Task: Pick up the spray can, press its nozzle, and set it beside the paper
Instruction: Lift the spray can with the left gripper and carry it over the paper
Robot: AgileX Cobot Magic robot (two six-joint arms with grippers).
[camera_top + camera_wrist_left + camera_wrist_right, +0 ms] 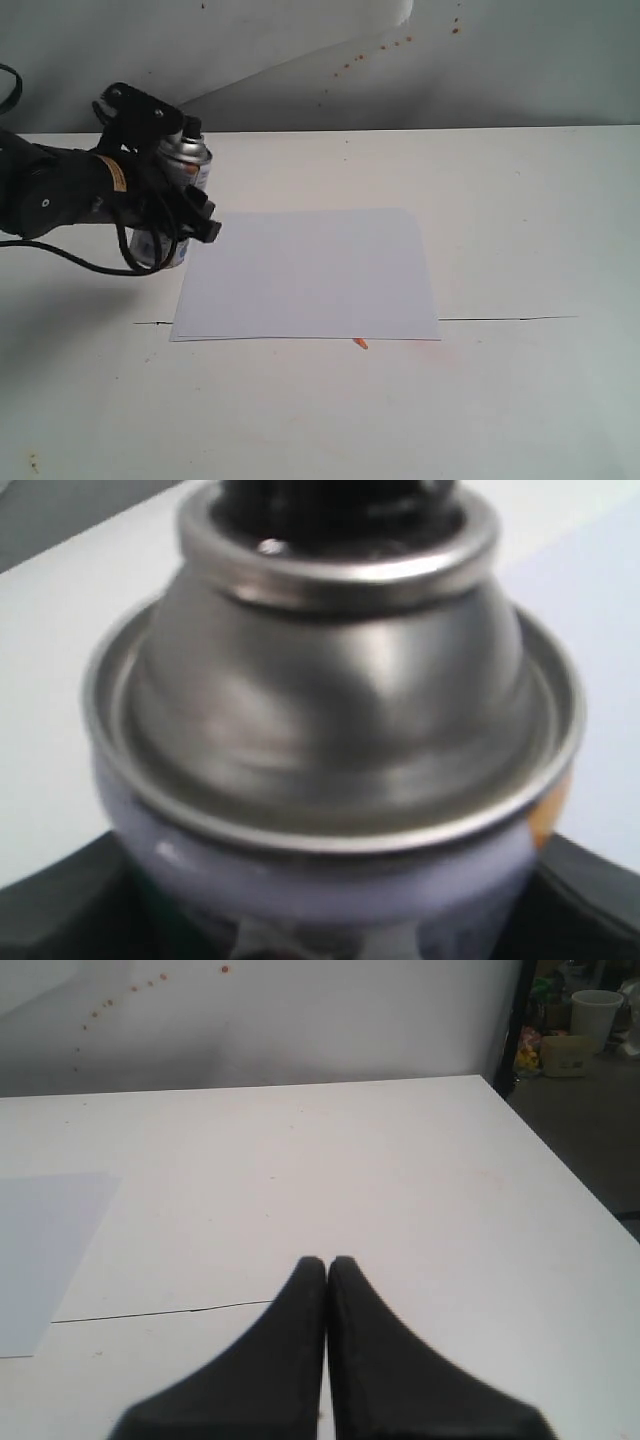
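Spray can (330,730), label (300,895) blurred, in jaws

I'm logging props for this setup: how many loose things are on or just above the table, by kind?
spray can: 1
paper: 1
Total: 2

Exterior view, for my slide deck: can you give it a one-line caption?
The left tool holds the spray can by the left edge of the paper on a white table.
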